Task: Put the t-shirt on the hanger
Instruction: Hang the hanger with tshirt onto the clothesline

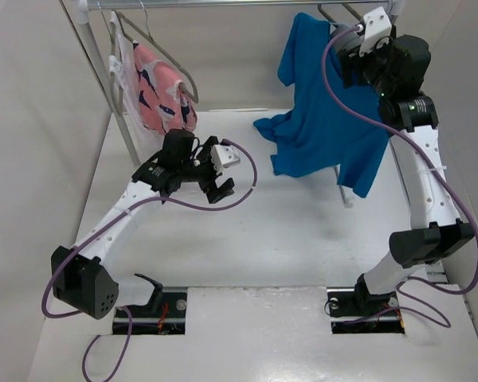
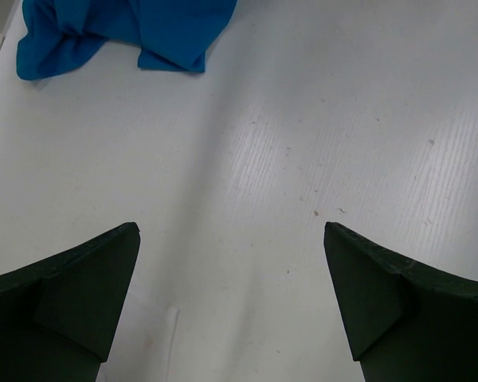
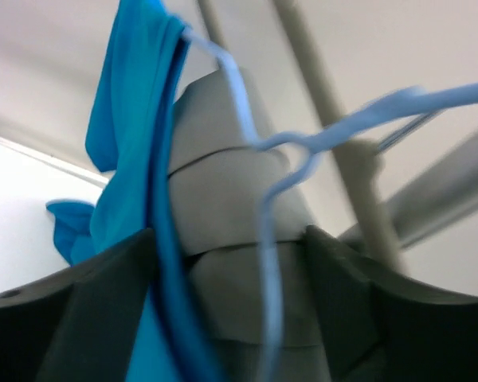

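The bright blue t-shirt [image 1: 323, 119] hangs from near the rail at the back right, and its lower folds touch the table. It also shows at the top of the left wrist view [image 2: 143, 28] and beside my right gripper's left finger [image 3: 131, 127]. The thin light-blue wire hanger [image 3: 267, 239] runs up between my right gripper's fingers without clearly touching either. My right gripper [image 1: 344, 60] [image 3: 229, 232] is raised at the shirt's collar with its jaws apart. My left gripper [image 1: 219, 189] [image 2: 231, 227] is open and empty, well above bare table, left of the shirt.
A pink patterned garment [image 1: 163, 95] hangs on a grey hanger at the back left. The white rack post [image 1: 103, 79] and the top rail [image 1: 247, 4] frame the back. Another rack post [image 3: 342, 151] is close behind the hanger.
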